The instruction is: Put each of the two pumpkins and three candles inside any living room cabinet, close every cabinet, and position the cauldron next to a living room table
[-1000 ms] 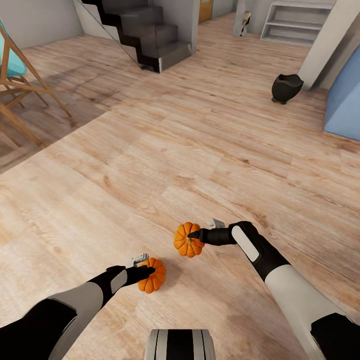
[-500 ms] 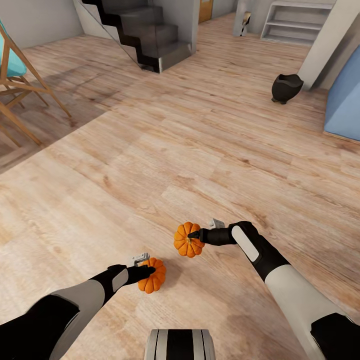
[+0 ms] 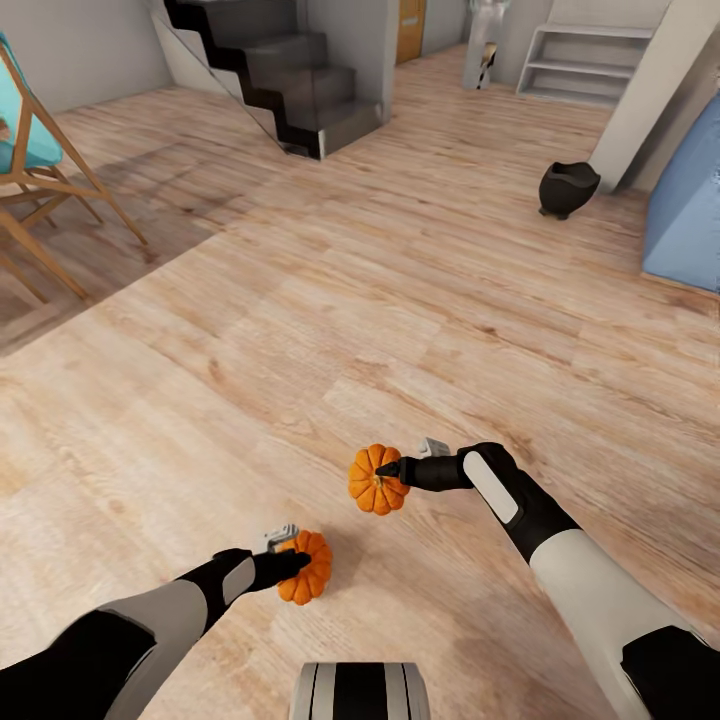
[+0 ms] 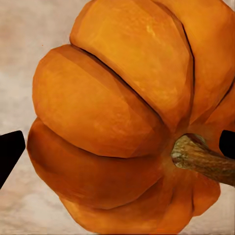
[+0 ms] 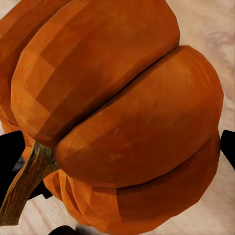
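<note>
carrying step: left gripper (image 3: 296, 565) clamped on one pumpkin (image 3: 308, 581), right gripper (image 3: 390, 470) clamped on the other pumpkin (image 3: 374, 481), lower centre; next, likely find the cabinet.

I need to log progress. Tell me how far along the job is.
Done: nothing stored yet. In hand: the left hand grips one pumpkin, the right hand the other pumpkin. Left: both pumpkins and candles into a cabinet; the cauldron sits on the floor by the blue sofa.
</note>
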Robot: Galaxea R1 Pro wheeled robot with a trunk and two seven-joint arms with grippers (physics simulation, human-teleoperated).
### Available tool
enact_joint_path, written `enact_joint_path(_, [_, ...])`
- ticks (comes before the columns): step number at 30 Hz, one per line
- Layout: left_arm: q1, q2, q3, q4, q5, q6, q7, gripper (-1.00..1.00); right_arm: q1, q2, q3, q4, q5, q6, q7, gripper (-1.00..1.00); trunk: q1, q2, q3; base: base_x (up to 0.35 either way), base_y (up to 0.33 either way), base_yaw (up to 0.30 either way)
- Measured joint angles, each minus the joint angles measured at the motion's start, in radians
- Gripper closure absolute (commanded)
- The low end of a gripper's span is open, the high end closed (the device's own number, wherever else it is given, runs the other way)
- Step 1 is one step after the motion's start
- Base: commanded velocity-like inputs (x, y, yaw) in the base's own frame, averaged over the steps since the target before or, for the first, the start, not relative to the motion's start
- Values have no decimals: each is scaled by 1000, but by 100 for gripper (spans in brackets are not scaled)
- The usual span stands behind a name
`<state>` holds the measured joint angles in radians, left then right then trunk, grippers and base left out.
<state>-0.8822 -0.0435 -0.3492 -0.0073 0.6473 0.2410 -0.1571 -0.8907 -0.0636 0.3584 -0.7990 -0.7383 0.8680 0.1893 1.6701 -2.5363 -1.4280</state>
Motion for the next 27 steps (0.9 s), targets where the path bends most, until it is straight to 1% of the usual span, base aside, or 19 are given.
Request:
enact_joint_path(1, [1,0,-21,4,-7,-1,0,100,0,0,0,0,0,0,0,100,0,0,4,0,0,0])
enact_joint_path(2, [1,0,-32,4,-10,-3,1,100,0,0,0,0,0,0,0,100,-1,1,8,0,0,0])
enact_joint_path(27, [1,2,-27,4,-10,-3,3,100,0,0,-2,16,1,-11,-2,100,-12,6,104,0,0,0])
